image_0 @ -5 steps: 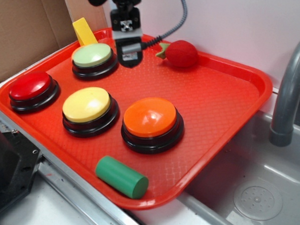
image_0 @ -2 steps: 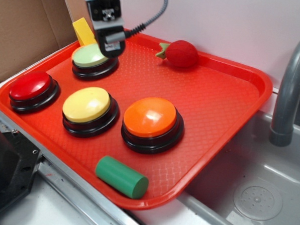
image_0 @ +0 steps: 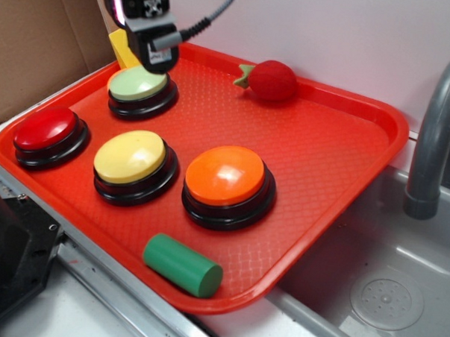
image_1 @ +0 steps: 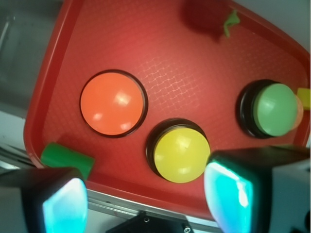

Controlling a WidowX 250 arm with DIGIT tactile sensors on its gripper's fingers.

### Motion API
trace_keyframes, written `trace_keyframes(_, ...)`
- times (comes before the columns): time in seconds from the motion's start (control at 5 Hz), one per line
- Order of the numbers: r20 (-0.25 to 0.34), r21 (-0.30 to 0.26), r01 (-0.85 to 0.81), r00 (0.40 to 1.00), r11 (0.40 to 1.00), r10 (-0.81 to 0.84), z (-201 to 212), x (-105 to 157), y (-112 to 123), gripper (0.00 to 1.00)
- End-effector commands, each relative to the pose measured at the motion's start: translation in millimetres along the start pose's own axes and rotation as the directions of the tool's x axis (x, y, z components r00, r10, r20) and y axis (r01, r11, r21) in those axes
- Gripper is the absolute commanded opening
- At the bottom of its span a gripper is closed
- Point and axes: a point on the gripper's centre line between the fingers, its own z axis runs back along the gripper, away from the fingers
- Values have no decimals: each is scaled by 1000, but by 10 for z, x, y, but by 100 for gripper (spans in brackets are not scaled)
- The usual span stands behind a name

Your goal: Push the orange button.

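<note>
The orange button (image_0: 228,177) sits on the red tray (image_0: 338,151), toward its front edge, just right of the yellow button (image_0: 132,158). The gripper (image_0: 157,52) hangs raised over the tray's far-left corner, above the green button (image_0: 139,84), well apart from the orange button, jaws apart and empty. The orange button is round, so has no long axis; its dome faces straight up, suiting a downward press.

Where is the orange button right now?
In the exterior view, the orange button sits near the middle of the red tray, right of the yellow button and behind the green cylinder.
</note>
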Motion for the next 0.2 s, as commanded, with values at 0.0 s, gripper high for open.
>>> trace_keyframes(0.0, 115, -39, -80, 990, 996, 84, 185, 33, -88, 100)
